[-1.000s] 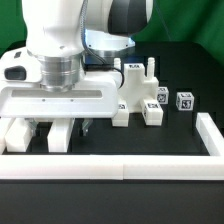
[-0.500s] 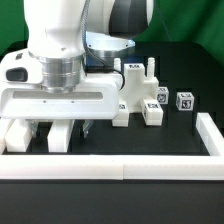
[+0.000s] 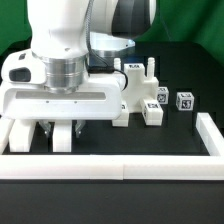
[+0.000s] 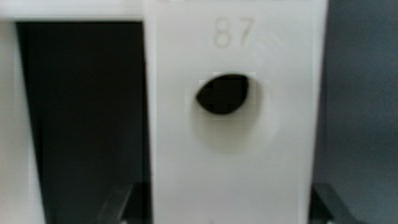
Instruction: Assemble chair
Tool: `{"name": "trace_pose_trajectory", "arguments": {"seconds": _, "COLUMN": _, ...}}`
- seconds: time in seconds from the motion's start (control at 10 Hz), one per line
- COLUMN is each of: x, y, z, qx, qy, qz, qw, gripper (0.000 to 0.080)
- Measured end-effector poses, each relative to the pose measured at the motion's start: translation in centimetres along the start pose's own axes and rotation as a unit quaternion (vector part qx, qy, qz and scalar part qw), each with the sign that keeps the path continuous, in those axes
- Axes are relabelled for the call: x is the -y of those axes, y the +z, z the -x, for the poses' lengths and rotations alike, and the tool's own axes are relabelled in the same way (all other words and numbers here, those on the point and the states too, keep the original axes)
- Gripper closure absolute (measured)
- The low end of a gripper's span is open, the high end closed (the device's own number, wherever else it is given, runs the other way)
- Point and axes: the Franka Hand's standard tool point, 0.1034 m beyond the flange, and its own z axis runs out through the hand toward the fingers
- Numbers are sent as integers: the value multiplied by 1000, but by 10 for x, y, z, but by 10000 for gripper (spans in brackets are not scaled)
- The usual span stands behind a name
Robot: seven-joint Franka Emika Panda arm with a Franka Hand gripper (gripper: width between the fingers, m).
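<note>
White chair parts (image 3: pixel 140 88) with black-and-white checked tags (image 3: pixel 185 101) on black table (image 3: pixel 190 70); white rail (image 3: pixel 120 162), green backdrop (image 3: pixel 10 30); white panel (image 4: pixel 231 170), dark hole (image 4: pixel 222 95).

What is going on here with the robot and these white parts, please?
The robot arm is partway through building the chair. Its gripper is down low at the exterior view's left, just behind the border rail. The fingers sit against both sides of a flat white chair part with a round hole, so it looks gripped. The other chair parts stand apart, toward the exterior view's right.
</note>
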Motion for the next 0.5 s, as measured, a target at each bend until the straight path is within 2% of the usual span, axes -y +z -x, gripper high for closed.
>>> {"name": "trace_pose_trajectory", "arguments": {"seconds": 0.3, "x": 0, "y": -2, "z": -3, "qx": -3, "qy": -1, "qz": 1, "qw": 1000, "gripper": 513}}
{"name": "trace_pose_trajectory", "arguments": {"seconds": 0.5, "x": -2, "y": -10, "z": -5, "qx": -8, "qy": -2, "qz": 1, "qw": 1000, "gripper": 512}}
